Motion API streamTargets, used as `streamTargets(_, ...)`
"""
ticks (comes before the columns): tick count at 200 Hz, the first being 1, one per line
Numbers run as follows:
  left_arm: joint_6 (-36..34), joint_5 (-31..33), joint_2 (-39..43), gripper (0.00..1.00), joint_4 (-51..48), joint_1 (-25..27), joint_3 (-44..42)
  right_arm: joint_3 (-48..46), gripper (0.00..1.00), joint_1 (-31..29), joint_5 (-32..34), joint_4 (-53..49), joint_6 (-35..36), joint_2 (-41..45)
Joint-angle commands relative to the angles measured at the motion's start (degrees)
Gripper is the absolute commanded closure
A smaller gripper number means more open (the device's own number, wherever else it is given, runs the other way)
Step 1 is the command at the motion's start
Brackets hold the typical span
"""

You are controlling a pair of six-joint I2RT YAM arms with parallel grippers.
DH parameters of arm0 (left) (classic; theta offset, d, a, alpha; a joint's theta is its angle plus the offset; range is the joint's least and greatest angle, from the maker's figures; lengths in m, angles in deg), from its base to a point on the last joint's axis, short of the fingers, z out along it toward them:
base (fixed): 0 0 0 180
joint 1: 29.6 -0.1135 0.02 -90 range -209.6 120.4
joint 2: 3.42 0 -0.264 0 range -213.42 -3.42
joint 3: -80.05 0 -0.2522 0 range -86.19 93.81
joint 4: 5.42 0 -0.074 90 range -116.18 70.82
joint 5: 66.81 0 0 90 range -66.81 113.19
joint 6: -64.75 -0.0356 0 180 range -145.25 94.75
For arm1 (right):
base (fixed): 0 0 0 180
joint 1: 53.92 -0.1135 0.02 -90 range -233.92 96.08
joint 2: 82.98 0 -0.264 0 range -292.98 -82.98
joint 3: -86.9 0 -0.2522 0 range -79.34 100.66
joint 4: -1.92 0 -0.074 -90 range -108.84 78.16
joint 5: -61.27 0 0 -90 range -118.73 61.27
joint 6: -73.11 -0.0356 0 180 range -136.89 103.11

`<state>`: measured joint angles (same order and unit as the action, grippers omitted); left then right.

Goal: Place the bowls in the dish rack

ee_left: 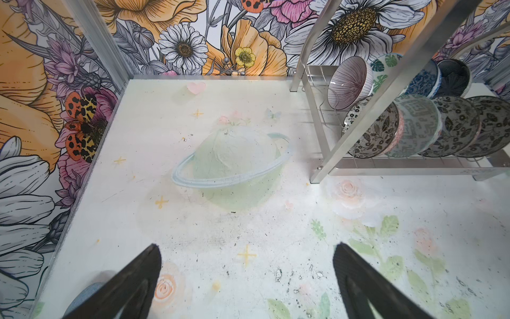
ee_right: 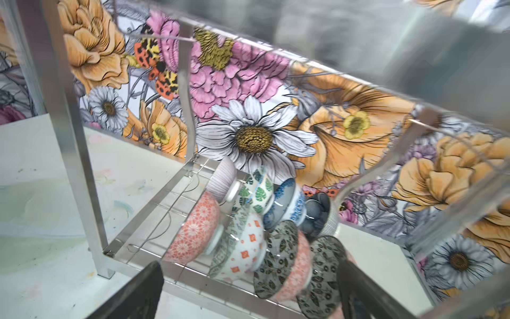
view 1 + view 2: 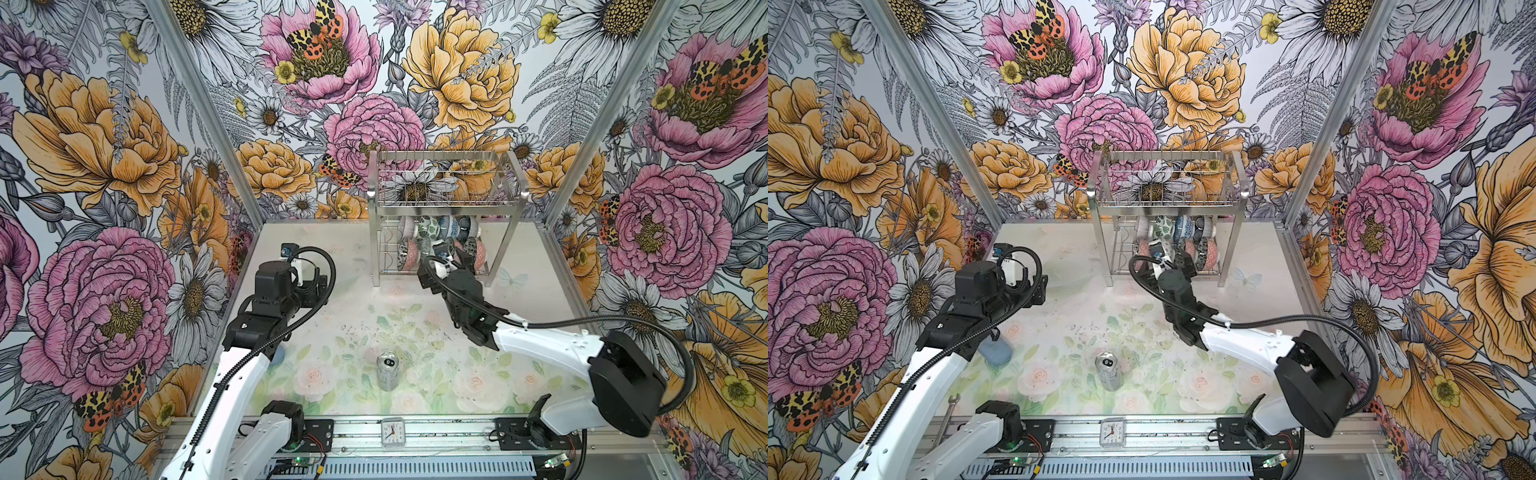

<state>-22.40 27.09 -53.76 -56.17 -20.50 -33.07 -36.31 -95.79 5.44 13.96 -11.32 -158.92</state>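
right gripper (image 2: 248,263) spread wide at bowls (image 2: 193,232) in dish rack (image 2: 82,165); left gripper (image 1: 247,246) open above the table.

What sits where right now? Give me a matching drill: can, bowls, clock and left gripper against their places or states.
Things:
1. can
2. bowls
3. clock
4. left gripper

Places or states:
A. open above the table, holding nothing
B. lower tier of the dish rack
C. on the front rail
D. upright on the table, front centre

Pairs: 1-D, 2-B, 3-C, 4-A
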Motion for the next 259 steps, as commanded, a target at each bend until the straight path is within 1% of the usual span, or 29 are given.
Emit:
streamTargets(1, 2.69, -3.31, 0.95, 0.01, 2.35, 0.71, 2.11, -8.10, 0.00, 4.60, 2.78, 1.29, -0.84, 8.66)
streamTargets(10, 3.69, -2.68, 0.84, 0.01, 3.38, 1.82, 2.45, -12.02, 0.00, 7.85, 2.88, 1.24, -1.66, 13.01)
streamTargets(19, 4.26, -0.41, 0.63, 0.01, 5.27, 3.01, 1.95, -16.91, 0.00, 11.63, 2.45, 3.03, -2.37, 16.70)
streamTargets(33, 5.01, 3.49, -0.06, 0.01, 9.86, 4.76, -0.14, -22.32, 0.00, 16.85, 4.44, 4.29, -4.82, 19.69)
streamTargets(45, 5.02, 7.54, -0.68, 0.02, 16.38, 6.45, -4.17, -24.44, 0.00, 20.48, 6.15, 1.24, -7.73, 21.05)
streamTargets(50, 4.94, 11.33, -1.13, 0.01, 19.92, 7.18, -6.37, -25.36, 0.00, 21.64, 6.94, 0.84, -9.03, 21.19)
streamTargets(58, 4.16, 14.89, -1.90, 0.01, 26.31, 8.14, -10.64, -26.93, 0.00, 23.15, 7.29, 1.60, -10.21, 21.24)
streamTargets(72, 1.39, 19.32, -4.91, 0.01, 40.26, 8.49, -18.67, -30.50, 0.00, 25.69, 7.47, 8.21, -11.54, 19.45)
streamTargets(83, -0.44, 21.28, -8.68, 0.01, 50.37, 7.75, -24.36, -32.17, 0.00, 27.97, 7.02, 12.64, -12.02, 15.68)
streamTargets(96, -1.29, 23.93, -12.52, 0.01, 55.96, 6.52, -26.64, -30.89, 0.00, 29.88, 9.09, 15.37, -11.80, 11.28)
streamTargets(100, -2.02, 24.14, -13.17, 0.01, 55.28, 6.39, -26.19, -30.31, 0.00, 30.75, 7.68, 15.72, -11.02, 10.14)
streamTargets(110, -4.42, 25.50, -15.09, 0.01, 58.60, 5.99, -26.27, -29.01, 0.00, 32.97, 5.07, 17.72, -10.49, 6.72)
streamTargets(125, -6.65, 23.61, -18.59, 0.01, 66.05, 3.65, -27.56, -26.61, 0.00, 35.87, 2.46, 20.63, -12.35, 1.69)
streamTargets(138, -4.41, 19.36, -22.27, 0.01, 70.11, -0.42, -28.24, -25.21, 0.00, 38.30, -3.41, 23.69, -14.66, -2.87)
streamTargets(149, -3.00, 17.67, -25.74, 0.01, 73.66, -3.40, -28.89, -24.13, 0.00, 38.68, -5.39, 28.23, -12.55, -7.96)
streamTargets(159, -1.87, 14.79, -29.84, 0.01, 78.47, -6.29, -29.29, -21.18, 0.02, 38.17, -9.24, 21.04, -12.30, -7.48)
streamTargets(168, -1.23, 11.84, -30.50, 0.01, 71.96, -7.65, -25.95, -20.00, 0.01, 38.19, -10.42, 22.42, -10.31, -10.20)
streamTargets(176, -1.44, 8.75, -34.08, 0.01, 76.03, -9.04, -25.81, -17.19, 0.01, 38.83, -12.63, 16.15, -11.67, -10.03)
streamTargets(183, -2.49, 5.38, -36.82, 0.02, 80.69, -9.36, -26.39, -17.07, 0.00, 40.03, -14.70, 16.66, -11.72, -10.37)
streamTargets(191, -2.96, 5.37, -35.26, 0.01, 78.68, -8.58, -27.16, -16.97, 0.00, 40.24, -15.03, 15.67, -12.13, -10.08)
streamTargets(198, -3.28, 4.62, -36.42, 0.01, 84.86, -8.59, -29.99, -17.42, 0.00, 40.15, -15.18, 16.83, -11.89, -10.14)
streamTargets(201, -3.35, 3.99, -37.99, 0.01, 89.55, -8.93, -31.13, -17.32, 0.00, 40.19, -15.26, 16.66, -11.88, -10.06)
streamTargets(206, -2.91, 5.24, -39.85, 0.01, 95.17, -9.06, -32.42, -17.33, 0.00, 40.18, -15.29, 16.56, -12.01, -10.08)
streamTargets(208, -2.49, 5.85, -39.68, 0.01, 95.18, -9.09, -32.48, -17.42, 0.00, 40.26, -15.28, 16.65, -11.99, -10.10)
streamTargets(217, -1.43, 6.62, -37.11, 0.01, 87.90, -9.36, -31.47, -17.49, 0.00, 40.26, -15.28, 16.72, -11.89, -9.95)
streamTargets(229, -2.37, 7.69, -38.99, 0.01, 93.32, -8.69, -32.32, -17.69, 0.00, 40.24, -15.27, 17.00, -11.88, -9.87)
streamTargets(239, -2.24, 7.70, -38.03, 0.02, 90.39, -8.63, -31.81, -17.76, 0.00, 40.20, -15.32, 17.06, -11.83, -9.84)
streamTargets(251, -2.55, 7.70, -38.86, 0.01, 92.64, -8.32, -32.10, -17.71, 0.00, 40.17, -15.28, 16.97, -11.80, -9.84)
streamTargets(259, -2.56, 7.70, -38.48, 0.01, 91.21, -8.13, -31.82, -17.68, 0.00, 40.24, -15.28, 17.01, -11.86, -9.80)
